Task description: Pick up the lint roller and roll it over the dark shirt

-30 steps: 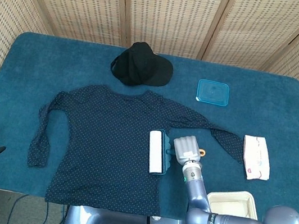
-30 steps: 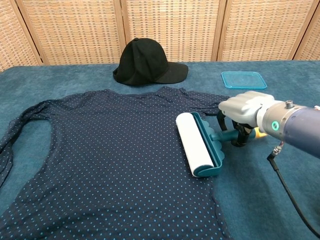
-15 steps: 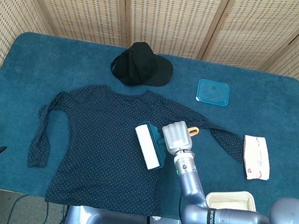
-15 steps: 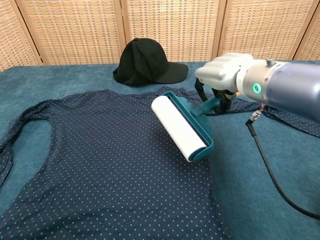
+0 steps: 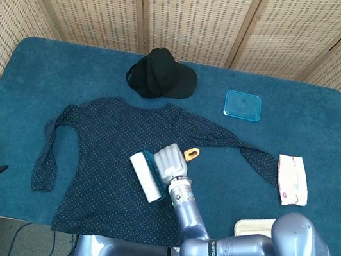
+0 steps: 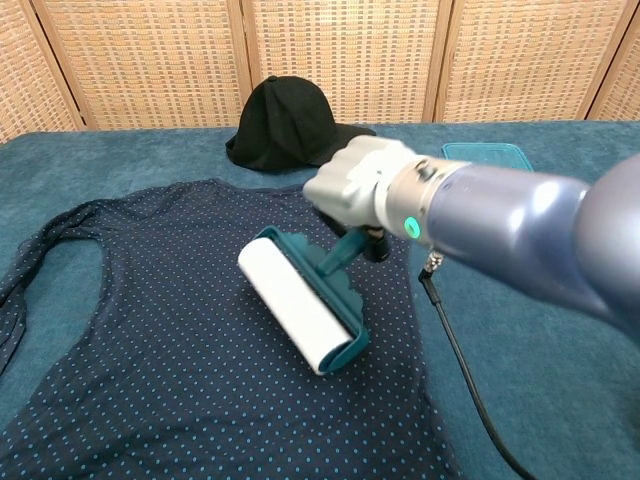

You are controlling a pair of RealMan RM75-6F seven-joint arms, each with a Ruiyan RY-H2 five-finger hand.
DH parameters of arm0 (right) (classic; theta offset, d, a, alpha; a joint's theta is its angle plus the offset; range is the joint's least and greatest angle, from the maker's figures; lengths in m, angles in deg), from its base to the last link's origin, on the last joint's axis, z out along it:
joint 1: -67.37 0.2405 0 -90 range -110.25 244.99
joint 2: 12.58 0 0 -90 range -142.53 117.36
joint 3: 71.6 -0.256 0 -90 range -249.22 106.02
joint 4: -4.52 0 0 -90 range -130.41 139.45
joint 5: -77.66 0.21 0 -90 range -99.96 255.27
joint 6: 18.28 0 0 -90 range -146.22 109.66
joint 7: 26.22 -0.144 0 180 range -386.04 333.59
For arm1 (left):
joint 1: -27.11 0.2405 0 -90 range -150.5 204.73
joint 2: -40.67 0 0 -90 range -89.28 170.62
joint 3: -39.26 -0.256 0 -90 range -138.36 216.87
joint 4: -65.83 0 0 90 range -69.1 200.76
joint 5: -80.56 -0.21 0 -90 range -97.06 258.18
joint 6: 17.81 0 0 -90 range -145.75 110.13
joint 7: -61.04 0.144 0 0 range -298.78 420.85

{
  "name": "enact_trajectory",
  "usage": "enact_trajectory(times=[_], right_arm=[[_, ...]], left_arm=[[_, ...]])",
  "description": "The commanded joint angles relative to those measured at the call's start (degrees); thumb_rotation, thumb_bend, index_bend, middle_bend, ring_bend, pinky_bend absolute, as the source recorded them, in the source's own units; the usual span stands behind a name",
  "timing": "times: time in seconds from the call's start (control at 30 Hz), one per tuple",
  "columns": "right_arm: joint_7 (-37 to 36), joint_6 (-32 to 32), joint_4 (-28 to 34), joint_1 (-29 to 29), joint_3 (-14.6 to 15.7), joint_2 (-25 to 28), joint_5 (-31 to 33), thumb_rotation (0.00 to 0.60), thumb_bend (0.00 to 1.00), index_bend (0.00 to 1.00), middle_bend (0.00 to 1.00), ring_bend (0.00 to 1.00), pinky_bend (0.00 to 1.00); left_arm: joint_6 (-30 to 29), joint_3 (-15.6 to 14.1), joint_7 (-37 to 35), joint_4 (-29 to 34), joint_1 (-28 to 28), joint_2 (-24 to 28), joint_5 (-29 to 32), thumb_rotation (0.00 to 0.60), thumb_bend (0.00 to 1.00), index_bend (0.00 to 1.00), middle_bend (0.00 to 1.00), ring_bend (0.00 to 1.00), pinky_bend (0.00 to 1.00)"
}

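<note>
Now right hand (image 6: 362, 186) fingers wrapped round lint roller (image 6: 298, 306) handle; roll on dark shirt (image 6: 180, 330).

You have one dark blue dotted long-sleeved shirt (image 5: 114, 158), one teal-framed white lint roller (image 5: 145, 176), one black fabric cap (image 5: 161, 74), one square teal plastic lid (image 5: 243, 106), one white tissue packet (image 5: 293, 180), and one cream tray (image 5: 253, 227).

Right hand (image 6: 362, 182) grips the teal handle of the lint roller (image 6: 299, 305); white roll angled diagonally, down-left of the hand, over the dark dotted shirt (image 6: 170, 340). Black cap (image 6: 290, 125) just behind the hand. Teal lid (image 6: 487, 152) behind the forearm, partly hidden. Cable hangs below the wrist.
</note>
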Motion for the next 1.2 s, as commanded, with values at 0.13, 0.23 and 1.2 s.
enact_trajectory(times=[0.13, 0.23, 1.2], right_arm=[[1.7, 0.7, -1.7, 1.8, 1.0, -3.2, 0.5, 0.600, 0.80, 0.73, 1.00, 1.00, 1.00], [2.3, 0.8, -1.8, 2.0, 1.6, -3.6, 0.7, 0.600, 0.80, 0.73, 1.00, 1.00, 1.00], [3.4, -0.3, -8.0, -1.4, 9.5, 4.4, -2.9, 0.600, 0.80, 0.73, 1.00, 1.00, 1.00]], left_arm=[[-0.1, -0.1, -0.3, 0.0, 0.0, 0.1, 0.0, 0.600, 0.00, 0.00, 0.00, 0.00, 0.00], [0.1, -0.1, -0.3, -0.1, -0.1, 0.1, 0.0, 0.600, 0.00, 0.00, 0.00, 0.00, 0.00], [0.3, -0.2, 0.9, 0.0, -0.3, -0.3, 0.7, 0.600, 0.00, 0.00, 0.00, 0.00, 0.00]])
